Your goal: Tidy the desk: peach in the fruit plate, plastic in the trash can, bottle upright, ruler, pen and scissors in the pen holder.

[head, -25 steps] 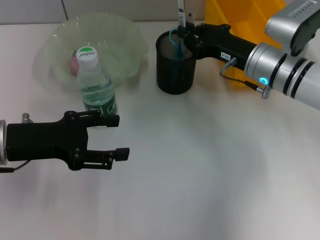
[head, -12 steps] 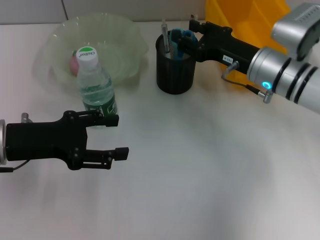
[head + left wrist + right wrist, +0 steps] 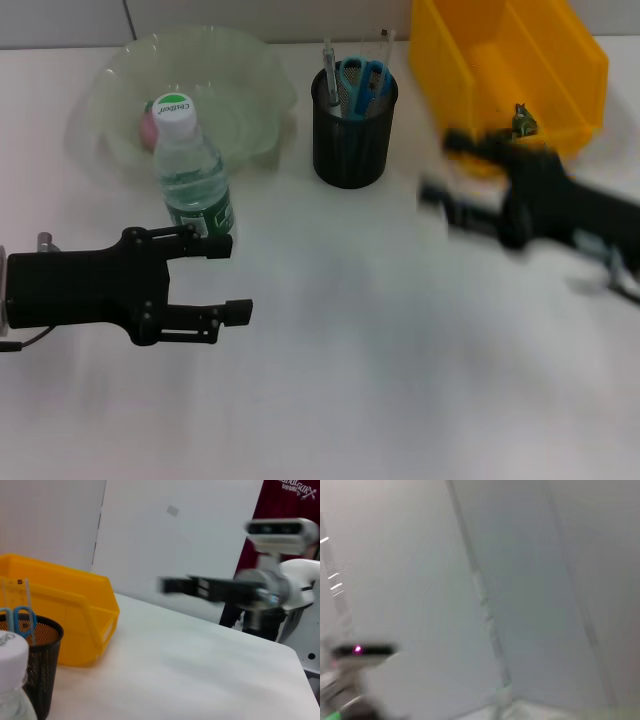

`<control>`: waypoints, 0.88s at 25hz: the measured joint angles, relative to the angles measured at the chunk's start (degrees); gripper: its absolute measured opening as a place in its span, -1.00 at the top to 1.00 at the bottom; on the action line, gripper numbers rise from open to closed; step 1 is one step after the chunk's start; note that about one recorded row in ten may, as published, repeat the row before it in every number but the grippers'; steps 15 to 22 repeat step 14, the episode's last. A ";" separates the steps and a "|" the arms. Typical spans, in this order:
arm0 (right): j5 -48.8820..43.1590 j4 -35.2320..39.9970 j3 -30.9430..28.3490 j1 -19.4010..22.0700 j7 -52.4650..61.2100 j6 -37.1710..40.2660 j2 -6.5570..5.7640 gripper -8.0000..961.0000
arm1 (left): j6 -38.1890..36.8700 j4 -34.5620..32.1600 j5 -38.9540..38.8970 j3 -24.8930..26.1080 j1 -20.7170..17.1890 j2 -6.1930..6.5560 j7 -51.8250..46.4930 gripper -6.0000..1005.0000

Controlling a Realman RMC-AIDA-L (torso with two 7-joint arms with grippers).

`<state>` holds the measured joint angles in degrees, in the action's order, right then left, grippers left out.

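Right gripper (image 3: 440,195) hung blurred above the bare desk (image 3: 380,360), to the right of the holder (image 3: 352,125) and in front of the yellow bin (image 3: 510,75), and nothing showed between its fingers; whether they were spread or closed I could not tell. Left gripper (image 3: 228,278) sat low over the near left of the desk with its fingers apart and nothing in them, just in front of the bottle (image 3: 190,170). That bottle stood upright with its cap on. Behind it the peach (image 3: 149,127) lay in the plate (image 3: 250,80). Scissors (image 3: 358,82), a pen (image 3: 328,62) and a clear ruler (image 3: 383,45) stood in the holder, and a small crumpled scrap (image 3: 521,121) lay in the bin. By that layout the sorting looked finished, so the step in hand was probably clearing the arm away. Doing that well called for a path well apart from the holder, whose tall contents would tip it easily, and from the bin's near wall. Neither gripper should brush the light bottle, which stood close to the left fingers.
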<state>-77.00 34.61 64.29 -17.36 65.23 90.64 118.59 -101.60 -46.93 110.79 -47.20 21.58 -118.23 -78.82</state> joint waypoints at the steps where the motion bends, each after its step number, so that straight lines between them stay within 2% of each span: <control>1: 0.00 0.00 0.00 0.00 0.00 0.00 0.00 -0.50 | 0.00 0.00 0.00 0.00 0.00 0.00 0.00 -0.69; 2: -3.03 0.69 -0.79 1.27 0.01 2.94 -0.29 -0.60 | -0.11 0.05 0.00 0.00 -0.21 0.01 0.47 -0.69; 5: -14.00 -0.59 -5.67 3.03 -1.88 12.04 -0.64 -0.59 | -0.32 1.10 0.01 -0.01 -0.56 0.03 2.95 -0.69; 8: -17.56 -2.71 -7.52 3.54 -5.20 14.93 -0.41 -0.59 | -0.54 2.14 0.04 -0.01 -0.60 0.11 4.19 -0.69; 12: -17.88 -4.04 -7.63 3.70 -7.08 15.67 -0.30 -0.59 | -1.65 5.60 0.14 -0.17 -0.68 0.87 8.45 -0.69; 22: -17.94 -4.41 -7.62 3.69 -7.38 15.78 -0.30 -0.59 | -1.65 5.60 0.14 -0.17 -0.68 0.87 8.45 -0.69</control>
